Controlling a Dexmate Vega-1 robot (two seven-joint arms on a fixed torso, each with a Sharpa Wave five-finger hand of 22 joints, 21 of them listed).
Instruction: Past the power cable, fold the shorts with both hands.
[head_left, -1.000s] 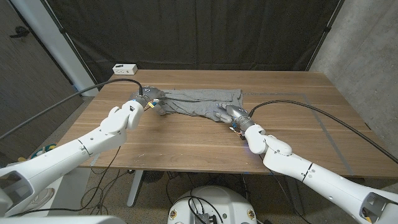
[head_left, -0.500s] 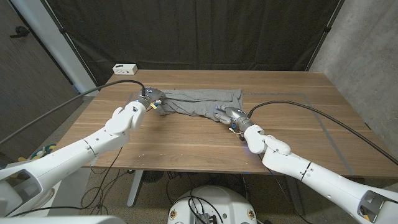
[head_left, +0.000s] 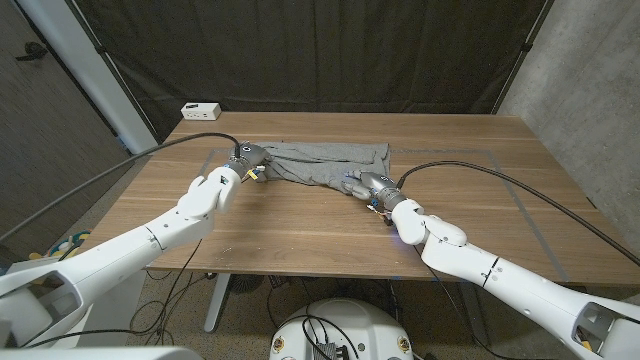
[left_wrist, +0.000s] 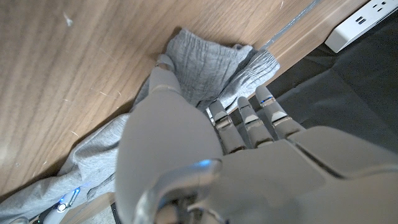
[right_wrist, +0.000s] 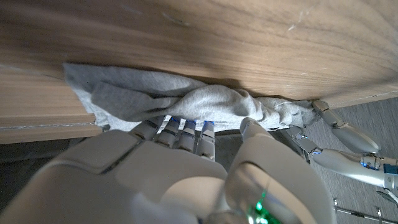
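I have the shorts (head_left: 325, 163) lying across the far middle of the tabletop (head_left: 300, 225), and both my hands are in the cloth. My left robot hand (head_left: 246, 160) is closing on the bunched fabric at the left end; the wrist view shows thumb and fingers still apart at the cloth. My right robot hand (head_left: 364, 183) holds a gathered ridge of cloth at the near right edge.

To fold well, I judge I should lift both ends together, keep the cloth taut between my hands, and carry the near edge over to the far edge evenly, so no wrinkle gets trapped. My arm cables trail near the cloth; I should keep them from dragging on it.

Compared with a second ago, my left robot hand has moved down toward the tabletop, at the shorts' end, while my right has barely shifted.
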